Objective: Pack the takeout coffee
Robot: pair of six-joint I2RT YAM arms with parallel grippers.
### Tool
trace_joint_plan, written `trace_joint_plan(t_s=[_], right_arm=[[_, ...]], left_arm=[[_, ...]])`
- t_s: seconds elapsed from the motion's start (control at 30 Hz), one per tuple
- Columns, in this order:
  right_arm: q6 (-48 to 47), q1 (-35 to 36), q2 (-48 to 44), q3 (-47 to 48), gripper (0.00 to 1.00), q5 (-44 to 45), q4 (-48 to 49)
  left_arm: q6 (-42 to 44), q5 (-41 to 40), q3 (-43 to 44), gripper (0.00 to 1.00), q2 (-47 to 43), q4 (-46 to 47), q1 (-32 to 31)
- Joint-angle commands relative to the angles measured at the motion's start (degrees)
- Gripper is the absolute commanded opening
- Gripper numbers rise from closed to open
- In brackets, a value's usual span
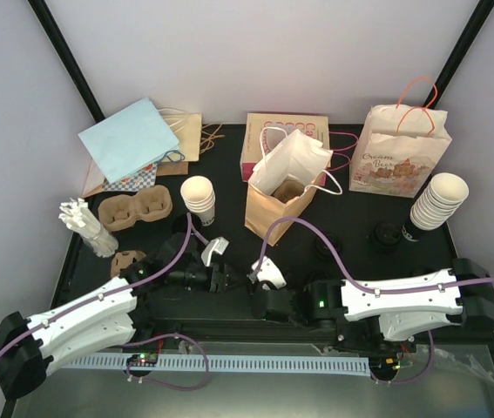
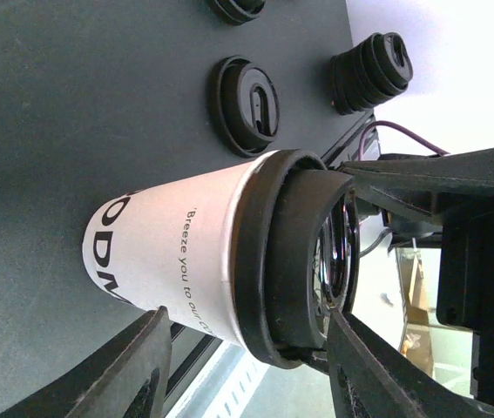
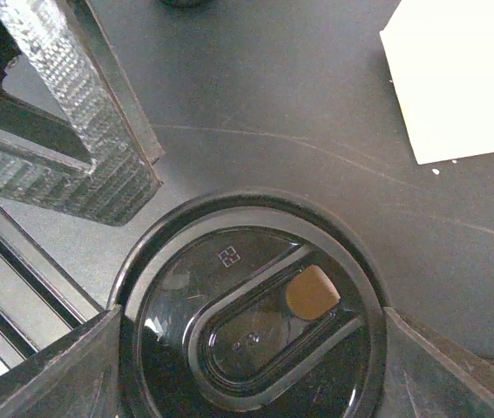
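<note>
Small white tapered paper cup w/ black print point(image 2: 177, 252) stands upright on the black worktop point(image 1: 360, 209), close to its near edge, approx. mid-width, btwn the two arms. Round black plastic lid point(image 3: 247, 313) sits on the cup's rim. It looks seated in the left wrist view, but can't tell if it's snapped down all round.

Right pincer point(image 3: 251, 353) points down at a slant over the cup, jaws wide. Both fingers point(image 3: 50, 374) sit against the lid's rim on opposite sides, so it has the lid clamped. Left pincer point(image 2: 247, 344) is about half open beside the cup, one finger low near the base, the other up by the lid. No contact visible, nothing held.

Progress, as judged: capping prob. done or nearly so; the packing itself not begun. Cup isn't in anything yet. Open brown paper bag point(image 1: 273, 209) stands toward the worktop's middle, well apart from the cup. Brown moulded-pulp carrier point(image 1: 135, 209) lies near the left edge. Which of the two takes the cup, can't say. Left to do: make sure of the lid, lift the cup w/o tipping it, set it inside.
</note>
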Motion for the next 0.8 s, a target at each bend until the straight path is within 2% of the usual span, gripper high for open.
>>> trace_joint_plan(t_s=[0.0, 0.77], right_arm=[[-0.27, 0.30, 0.93, -0.47, 0.78, 0.83, 1.62], [0.47, -1.51, 1.42, -4.45, 0.77, -7.17, 4.30]], left_arm=[[-1.15, 1.07, -0.73, 0.51, 0.81, 3.69, -0.54], [-0.79, 0.50, -1.21, 0.47, 2.08, 5.29, -0.40]])
